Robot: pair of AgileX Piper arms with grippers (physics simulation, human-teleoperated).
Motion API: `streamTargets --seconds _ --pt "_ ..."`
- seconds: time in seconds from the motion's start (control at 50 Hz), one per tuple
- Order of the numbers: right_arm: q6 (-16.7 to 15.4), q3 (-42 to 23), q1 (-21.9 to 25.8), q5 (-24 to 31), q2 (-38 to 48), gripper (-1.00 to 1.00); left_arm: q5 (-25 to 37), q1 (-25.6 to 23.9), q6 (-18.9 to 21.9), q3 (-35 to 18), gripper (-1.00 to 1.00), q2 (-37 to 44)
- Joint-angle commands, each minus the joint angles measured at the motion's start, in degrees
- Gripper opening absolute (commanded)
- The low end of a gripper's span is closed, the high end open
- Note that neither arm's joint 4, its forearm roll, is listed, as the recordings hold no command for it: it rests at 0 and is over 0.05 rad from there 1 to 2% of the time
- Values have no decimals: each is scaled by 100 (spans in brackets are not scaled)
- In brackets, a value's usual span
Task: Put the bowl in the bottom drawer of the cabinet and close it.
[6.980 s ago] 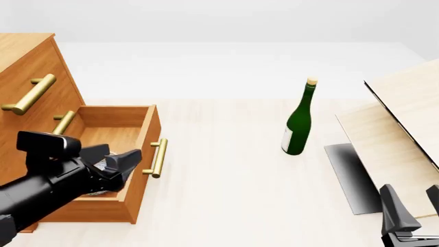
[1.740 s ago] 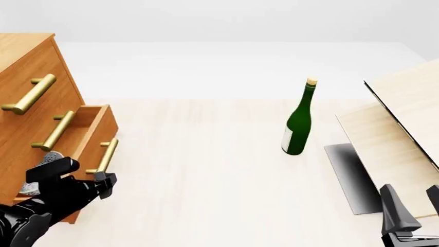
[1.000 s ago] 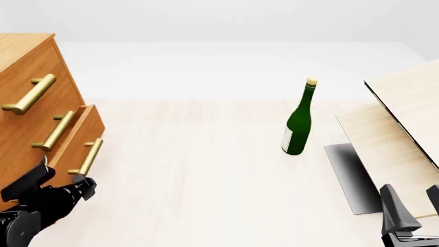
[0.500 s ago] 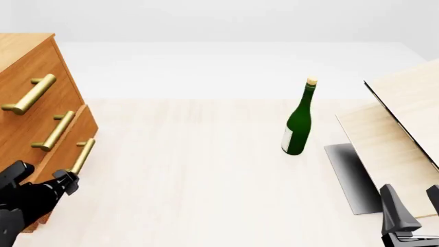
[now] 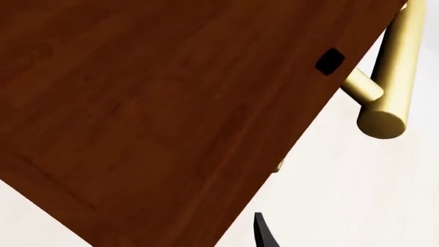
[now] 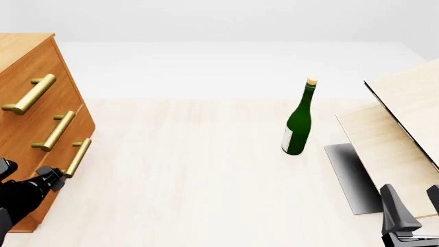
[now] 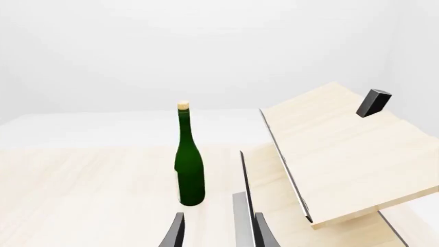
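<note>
Orange-brown cabinet [image 6: 31, 90], bottom drawer [image 6: 65, 154] flush, brass handles

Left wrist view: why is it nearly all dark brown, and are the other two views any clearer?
Left wrist view: the cabinet fills it at close range, rendered dark; only a brass handle stands out. Front view: even, soft light, sharp throughout. Right wrist view: bright, crisp, green bottle clearly outlined.

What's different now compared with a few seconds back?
The bottom drawer slid shut into the cabinet, pushed by the left gripper, hiding the bowl from view. The green bottle, pale boards and right gripper stayed put.
</note>
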Motion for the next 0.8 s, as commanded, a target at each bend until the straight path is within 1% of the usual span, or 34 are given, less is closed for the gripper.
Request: streamTargets --seconds 0.02,0.2,0.22,0.26,0.28,0.36,0.38,0.42,0.44,0.48,0.5,0.58,0.62,0.72,0.74,0.76,0.8 --pt "1 0 -1 -2 0 100 -23 698 676 -61 100 -195" --pt "3 0 -1 -1 0 100 -174 1083 1038 46 100 -195" --pt "3 0 -1 -1 0 100 -166 1199 1238 72 100 -326" --pt "3 0 -1 -2 0 100 -223 1234 1250 87 100 -247" --pt "4 0 -1 -1 0 100 -230 1311 1448 119 100 -381" --pt "2 0 -1 -4 -1 100 -333 1359 1624 176 100 -432" --pt "4 0 -1 -2 0 100 -351 1408 1748 196 100 -503" --pt "4 0 -1 -2 0 100 -387 1464 1798 218 100 -517" --pt "3 0 -1 -3 0 100 -402 1495 1963 250 100 -645" --pt "3 0 -1 -3 0 100 -427 1485 1947 253 100 -608" --pt "4 0 -1 -3 0 100 -460 1552 2119 301 100 -726" --pt "4 0 -1 -3 0 100 -561 1581 2135 319 100 -641" --pt "4 0 -1 -4 -1 100 -607 1706 2263 372 100 -735" --pt "4 0 -2 -4 -1 100 -683 1824 2353 397 100 -758" --pt "4 0 0 -4 -1 100 -700 1873 2466 424 100 -848" --pt "4 0 -1 -4 -1 100 -712 1850 2432 414 100 -837" --pt "5 0 -1 -4 -1 100 -742 1924 2486 439 100 -855"
